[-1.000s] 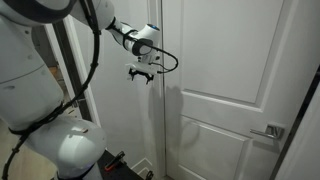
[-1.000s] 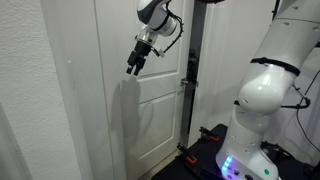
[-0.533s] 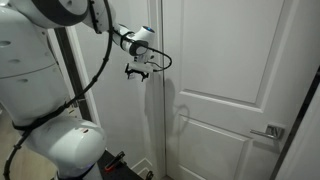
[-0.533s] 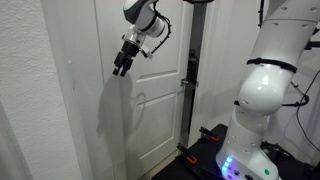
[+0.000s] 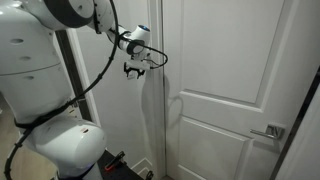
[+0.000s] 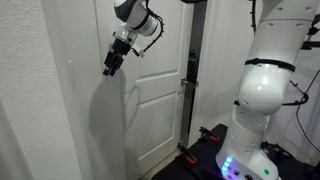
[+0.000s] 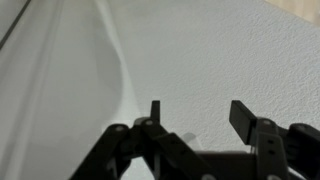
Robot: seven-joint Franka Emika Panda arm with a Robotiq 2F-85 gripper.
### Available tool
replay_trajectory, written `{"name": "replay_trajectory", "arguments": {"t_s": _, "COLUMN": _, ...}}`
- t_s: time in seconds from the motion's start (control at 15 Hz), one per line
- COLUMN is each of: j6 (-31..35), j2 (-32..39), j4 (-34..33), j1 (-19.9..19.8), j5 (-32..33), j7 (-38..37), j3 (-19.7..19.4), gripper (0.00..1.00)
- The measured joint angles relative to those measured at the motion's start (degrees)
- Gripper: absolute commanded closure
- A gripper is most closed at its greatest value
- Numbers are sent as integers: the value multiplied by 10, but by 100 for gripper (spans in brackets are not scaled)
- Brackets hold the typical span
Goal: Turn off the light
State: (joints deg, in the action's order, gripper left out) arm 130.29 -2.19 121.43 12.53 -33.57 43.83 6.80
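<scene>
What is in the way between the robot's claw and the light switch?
Nothing visible. The open gripper hangs in the air by the door frame, and only bare white wall lies between it and the small, faint switch plate.

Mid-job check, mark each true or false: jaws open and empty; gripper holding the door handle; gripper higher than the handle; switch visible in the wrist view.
1. The gripper has its jaws open and empty. True.
2. The gripper is holding the handle. False: in an exterior view the gripper hangs in the air by the opposite edge of the door, well away from the handle.
3. The gripper is higher than the handle. True.
4. The switch shows in the wrist view. False: only bare textured wall shows ahead of the jaws.
</scene>
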Motion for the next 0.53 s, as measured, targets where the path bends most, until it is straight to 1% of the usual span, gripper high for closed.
{"name": "replay_trajectory", "arguments": {"t_s": 0.07, "j6": 4, "j2": 0, "j4": -3, "j1": 0, "j5": 0, "j7": 0, "j3": 4, "gripper": 64}}
{"name": "replay_trajectory", "arguments": {"t_s": 0.13, "j6": 14, "j2": 0, "j4": -4, "j1": 0, "j5": 0, "j7": 0, "j3": 8, "gripper": 73}}
{"name": "replay_trajectory", "arguments": {"t_s": 0.33, "j6": 53, "j2": -1, "j4": -4, "j1": 1, "j5": 0, "j7": 11, "j3": 19, "gripper": 95}}
{"name": "replay_trajectory", "arguments": {"t_s": 0.4, "j6": 65, "j2": -1, "j4": -4, "j1": 1, "j5": 0, "j7": 14, "j3": 22, "gripper": 100}}
{"name": "replay_trajectory", "arguments": {"t_s": 0.53, "j6": 91, "j2": -3, "j4": 0, "j1": 1, "j5": -4, "j7": 25, "j3": 29, "gripper": 100}}
